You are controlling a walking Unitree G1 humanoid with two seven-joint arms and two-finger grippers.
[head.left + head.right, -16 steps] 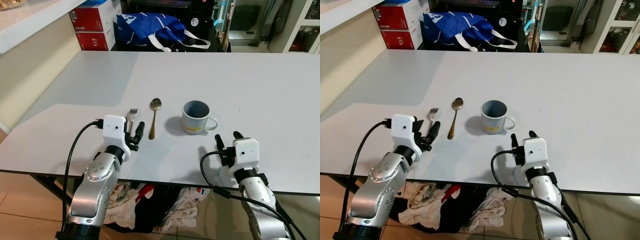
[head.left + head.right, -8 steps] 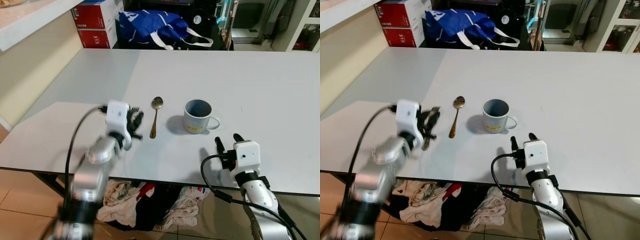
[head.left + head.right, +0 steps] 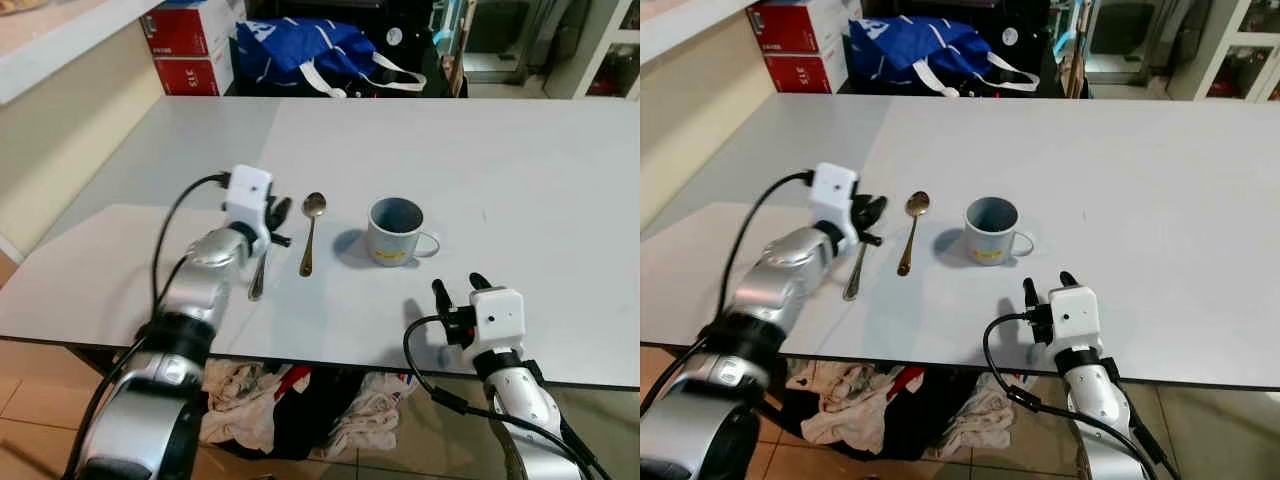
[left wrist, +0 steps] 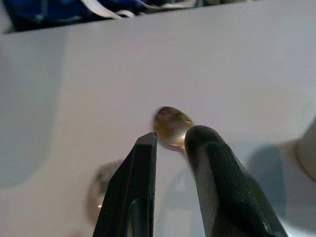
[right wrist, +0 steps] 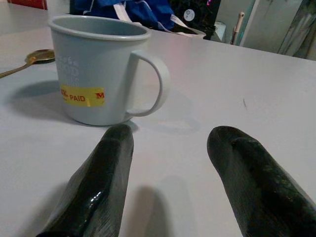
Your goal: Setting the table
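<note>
Gold spoon (image 3: 309, 235) just beyond left gripper (image 3: 276, 218) nearly closed empty jaws, right gripper (image 3: 458, 292) jaws open near mug (image 3: 393, 232)

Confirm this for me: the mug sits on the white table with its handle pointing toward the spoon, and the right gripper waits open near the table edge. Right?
One detail is wrong. The left eye view shows the mug's handle pointing away from the spoon, toward the robot's right. The rest holds: the mug sits on the white table, and the right gripper waits open near the table edge.

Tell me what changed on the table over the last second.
The left claw reached forward from the near edge, up along the fork, to beside the spoon. Fork, spoon, mug and the open right claw stayed put.
</note>
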